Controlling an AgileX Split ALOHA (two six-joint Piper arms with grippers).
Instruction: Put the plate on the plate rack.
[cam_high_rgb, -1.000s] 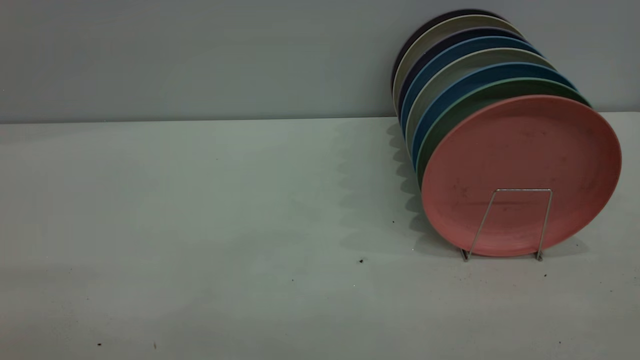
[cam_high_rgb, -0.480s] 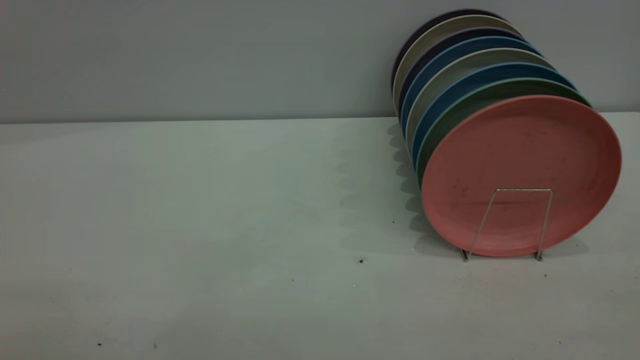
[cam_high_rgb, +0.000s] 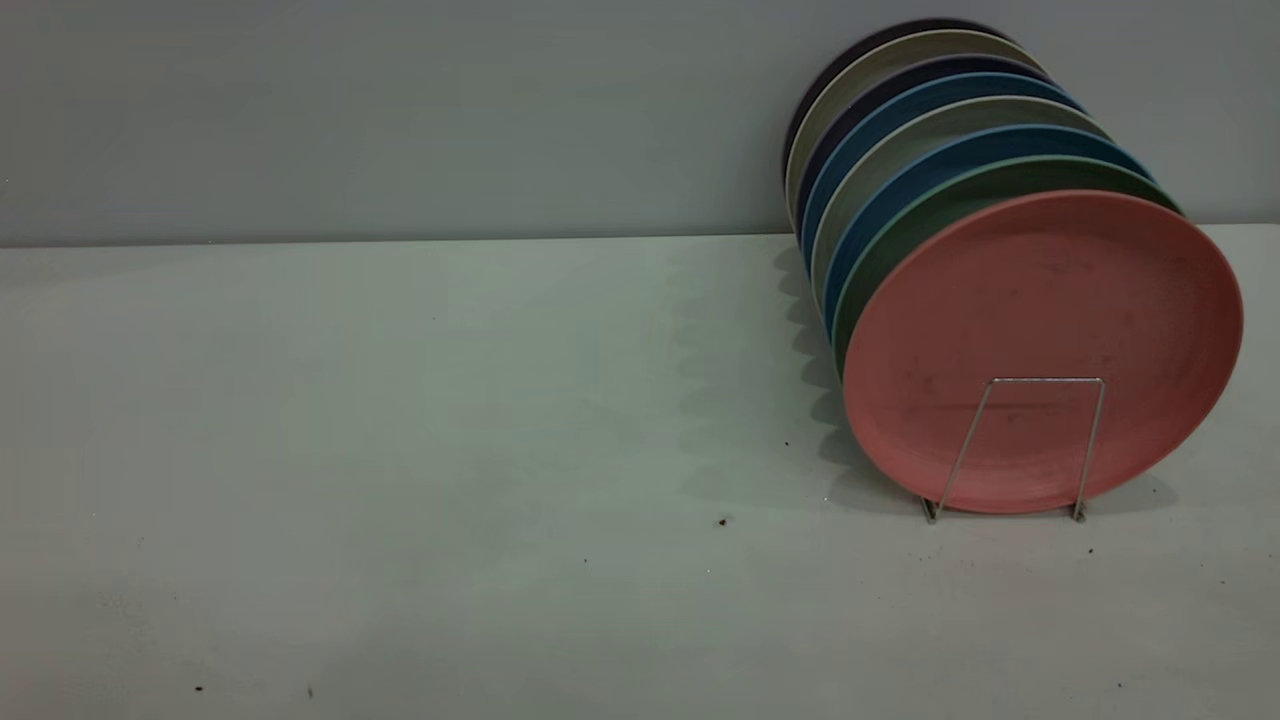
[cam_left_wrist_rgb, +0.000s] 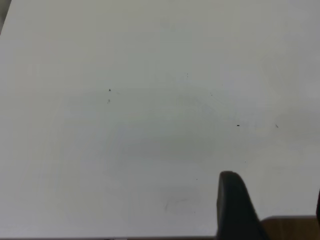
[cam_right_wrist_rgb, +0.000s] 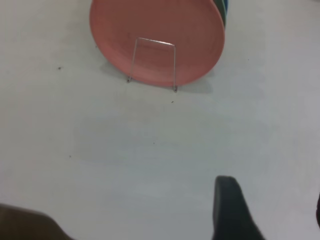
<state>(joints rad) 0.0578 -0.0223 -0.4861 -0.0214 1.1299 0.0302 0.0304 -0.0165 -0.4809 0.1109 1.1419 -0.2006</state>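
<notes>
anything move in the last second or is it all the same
Nothing visibly changed. In the exterior view the plate stands upright at the front of the plate rack, with the other plates lined up behind it, as before. Neither arm shows in that view.

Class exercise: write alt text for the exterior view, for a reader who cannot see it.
A salmon-pink plate stands on edge at the front of a row of plates in a wire plate rack, at the right of a pale table. A green plate stands directly behind it. No robot arm appears.
</notes>
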